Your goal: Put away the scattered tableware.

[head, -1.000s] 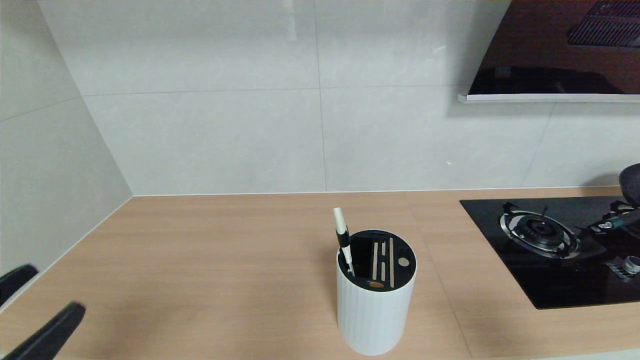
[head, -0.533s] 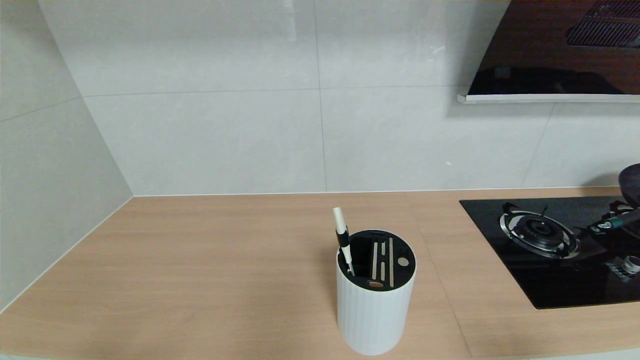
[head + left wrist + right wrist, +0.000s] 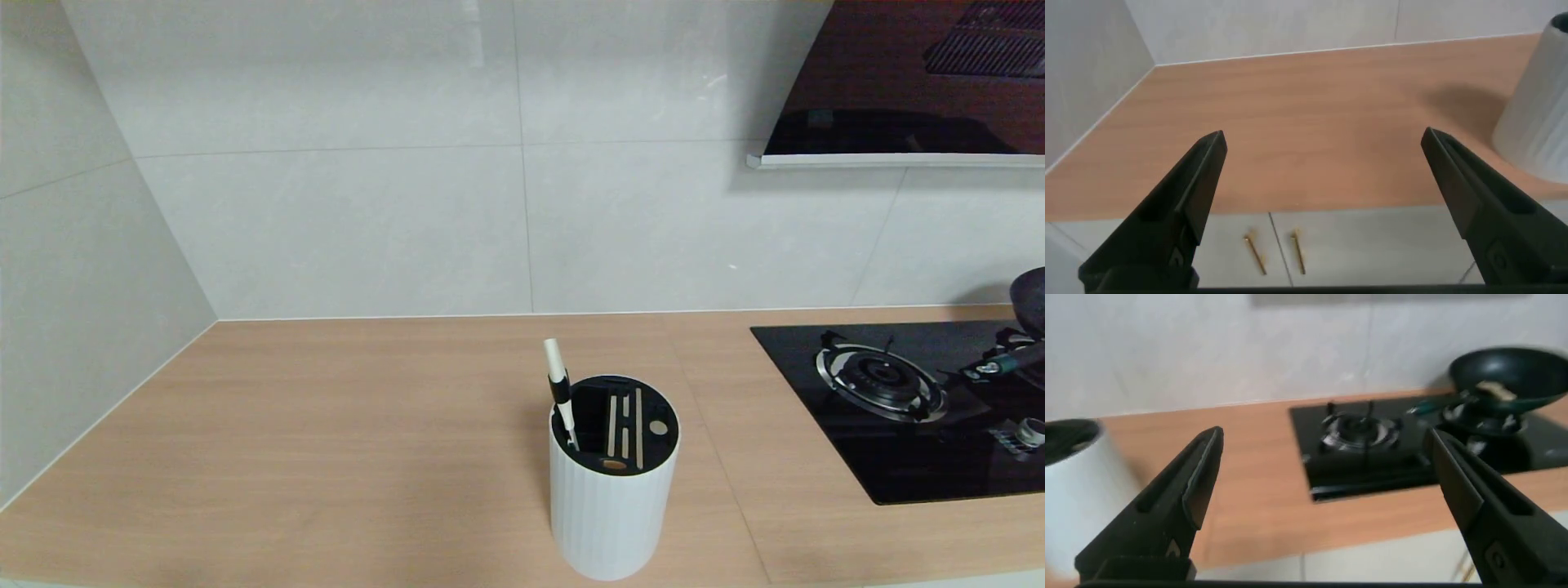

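Observation:
A white ribbed cylindrical holder (image 3: pixel 612 490) with a black slotted top stands on the wooden counter (image 3: pixel 326 425) near its front edge. One utensil with a white and black handle (image 3: pixel 559 392) sticks up from its left side. The holder's side shows as a white curve (image 3: pixel 1535 106) in the left wrist view and as (image 3: pixel 1082 490) in the right wrist view. My left gripper (image 3: pixel 1323 147) is open and held off the counter's front edge, over the cabinet fronts. My right gripper (image 3: pixel 1327 449) is open too, in front of the counter, facing the hob.
A black gas hob (image 3: pixel 898 400) (image 3: pixel 1388 449) is set into the counter's right end, with a dark pan (image 3: pixel 1511 371) on its far burner. A range hood (image 3: pixel 898 90) hangs above. Tiled walls meet at the left corner. Cabinet doors with handles (image 3: pixel 1274 249) lie below the counter edge.
The left gripper's dark fingers, at the lower left of the head view a second ago, have dropped out of it. Holder and utensil have not moved.

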Controlling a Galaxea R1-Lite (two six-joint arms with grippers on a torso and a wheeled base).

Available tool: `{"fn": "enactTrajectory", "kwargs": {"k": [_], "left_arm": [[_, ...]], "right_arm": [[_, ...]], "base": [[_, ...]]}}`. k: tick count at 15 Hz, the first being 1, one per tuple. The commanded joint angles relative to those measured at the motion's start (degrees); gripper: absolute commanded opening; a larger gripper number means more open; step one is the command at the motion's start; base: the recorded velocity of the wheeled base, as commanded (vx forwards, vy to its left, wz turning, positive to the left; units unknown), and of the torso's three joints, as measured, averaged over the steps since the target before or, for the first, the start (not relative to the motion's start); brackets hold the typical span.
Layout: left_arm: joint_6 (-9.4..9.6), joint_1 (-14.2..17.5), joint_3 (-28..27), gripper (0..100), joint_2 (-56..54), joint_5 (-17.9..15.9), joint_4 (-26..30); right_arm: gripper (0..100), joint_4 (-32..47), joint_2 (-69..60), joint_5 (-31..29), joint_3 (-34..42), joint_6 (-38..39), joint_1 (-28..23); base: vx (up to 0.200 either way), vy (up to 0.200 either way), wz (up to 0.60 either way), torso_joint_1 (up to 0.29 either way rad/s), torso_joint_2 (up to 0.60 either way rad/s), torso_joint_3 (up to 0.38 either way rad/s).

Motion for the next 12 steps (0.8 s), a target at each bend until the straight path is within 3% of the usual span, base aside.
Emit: {"fn": "enactTrajectory", "kwargs": {"k": [1, 2, 5, 7, 9, 12], "left_arm": [[-1.61, -0.02, 0.09, 100, 0.1, 0.06, 0.01], [-3.46, -0.02, 0.09, 100, 0.1, 0.06, 0.01], [-3.46, -0.02, 0.09, 100, 0.1, 0.14, 0.01], [-3.46, 0.07, 0.09, 100, 0.1, 0.14, 0.01], [-3.46, -0.02, 0.09, 100, 0.1, 0.06, -0.07], [-3.46, -0.02, 0.09, 100, 0.1, 0.14, 0.01]], "right_arm": [[100, 0.51, -0.75, -0.1, 5.89, -1.56, -0.29], [100, 0.51, -0.75, -0.01, 5.89, -0.94, -0.29], [100, 1.04, -0.75, 4.2, 5.8, -0.15, -0.02], [100, 1.04, -0.75, 7.98, 5.8, 4.33, -0.02], [100, 2.62, -0.31, 11.59, 5.89, 3.02, -0.02], [100, 3.94, -0.75, 12.38, 5.8, 4.16, -0.02]], "base": [[0.0, 0.0, 0.0, 0.0, 0.0, 0.0], [0.0, 0.0, 0.0, 0.0, 0.0, 0.0], [0.0, 0.0, 0.0, 0.0, 0.0, 0.0], [0.0, 0.0, 0.0, 0.0, 0.0, 0.0], [0.0, 0.0, 0.0, 0.0, 0.0, 0.0], [0.0, 0.0, 0.0, 0.0, 0.0, 0.0]]}}
